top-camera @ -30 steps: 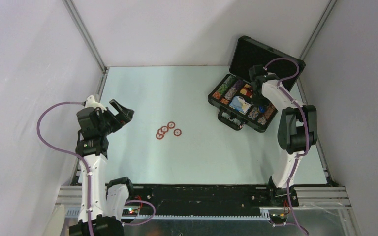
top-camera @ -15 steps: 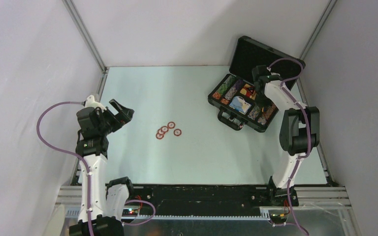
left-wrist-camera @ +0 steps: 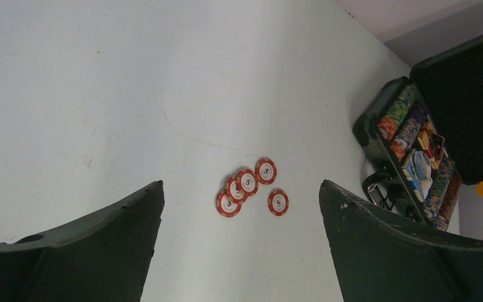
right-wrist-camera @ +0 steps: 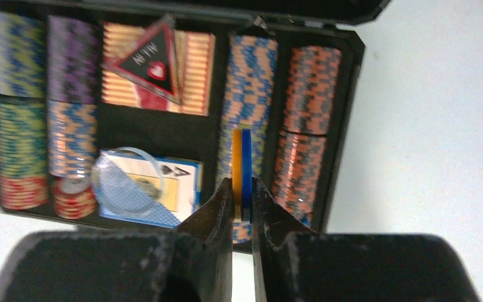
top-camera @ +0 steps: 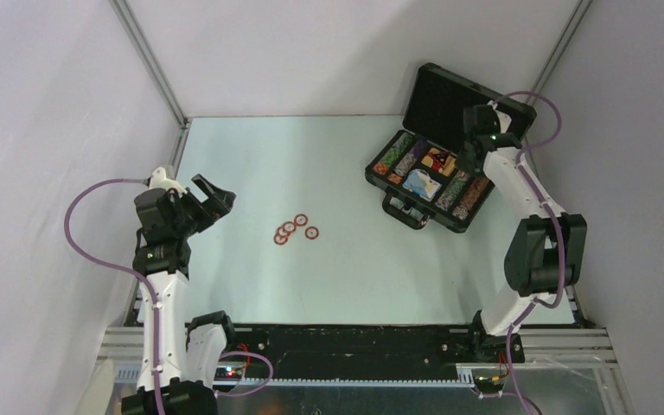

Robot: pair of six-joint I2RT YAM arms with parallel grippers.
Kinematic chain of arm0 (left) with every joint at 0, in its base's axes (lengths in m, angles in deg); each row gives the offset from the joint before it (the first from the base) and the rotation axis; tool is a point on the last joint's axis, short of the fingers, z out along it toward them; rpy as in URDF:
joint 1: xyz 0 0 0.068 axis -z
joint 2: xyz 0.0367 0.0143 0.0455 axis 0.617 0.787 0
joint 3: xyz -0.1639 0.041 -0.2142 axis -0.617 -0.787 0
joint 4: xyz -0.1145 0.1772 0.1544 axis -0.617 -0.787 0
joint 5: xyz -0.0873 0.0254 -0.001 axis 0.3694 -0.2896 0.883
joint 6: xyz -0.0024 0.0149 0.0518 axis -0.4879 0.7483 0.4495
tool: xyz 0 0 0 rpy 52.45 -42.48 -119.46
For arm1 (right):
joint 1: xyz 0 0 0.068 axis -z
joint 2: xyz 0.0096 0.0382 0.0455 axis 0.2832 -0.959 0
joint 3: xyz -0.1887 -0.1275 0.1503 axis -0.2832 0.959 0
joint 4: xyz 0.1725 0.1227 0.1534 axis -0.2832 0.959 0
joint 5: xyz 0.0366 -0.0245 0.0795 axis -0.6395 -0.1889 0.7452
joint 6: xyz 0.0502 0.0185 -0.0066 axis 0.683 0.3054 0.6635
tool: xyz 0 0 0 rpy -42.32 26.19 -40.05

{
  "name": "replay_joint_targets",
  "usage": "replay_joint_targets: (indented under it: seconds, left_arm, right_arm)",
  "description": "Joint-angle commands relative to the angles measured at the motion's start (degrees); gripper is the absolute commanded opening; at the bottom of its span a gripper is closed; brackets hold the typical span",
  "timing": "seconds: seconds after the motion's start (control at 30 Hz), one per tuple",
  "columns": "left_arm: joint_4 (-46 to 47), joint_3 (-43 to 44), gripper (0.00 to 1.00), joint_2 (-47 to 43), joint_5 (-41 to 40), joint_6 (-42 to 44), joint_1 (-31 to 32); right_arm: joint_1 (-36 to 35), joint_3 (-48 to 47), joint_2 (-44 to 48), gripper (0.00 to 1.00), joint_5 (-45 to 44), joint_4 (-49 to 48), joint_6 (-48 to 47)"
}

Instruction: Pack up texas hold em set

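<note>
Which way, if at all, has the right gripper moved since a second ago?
Yes. The right gripper has shifted rightward and back, from over the case toward its raised lid.

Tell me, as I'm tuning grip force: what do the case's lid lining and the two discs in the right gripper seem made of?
Lid lining: likely black foam, matte, dimpled surface. Two discs, orange and blue, pinched edge-on in the right gripper: probably hard plastic, from smooth solid-coloured edges; blur leaves it open.
</note>
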Motion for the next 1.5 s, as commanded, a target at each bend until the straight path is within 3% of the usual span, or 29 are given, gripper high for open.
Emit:
replay_joint_targets:
  seconds: [0.0, 0.23, 0.57, 1.47]
  left_arm:
    - [1.48, -0.31, 0.97, -0.42, 1.37, -0.7, -0.47]
    - [1.51, -0.4, 0.97, -0.52, 1.39, -0.69, -0.51]
    - [1.51, -0.31, 0.97, -0.33, 1.49, -0.72, -0.44]
    - [1.48, -0.36, 0.97, -0.19, 1.62, -0.73, -0.48]
  right_arm:
    - [3.89, 2.78, 3.59, 0.0, 13.52, -12.27, 4.18]
    - [5.88, 6.66, 1.37, 0.0, 26.0, -27.51, 10.23]
    - [5.89, 12.54, -3.25, 0.0, 29.38, -47.94, 18.12]
    - [5.92, 12.77, -9.43, 0.0, 22.4, -46.57, 21.37]
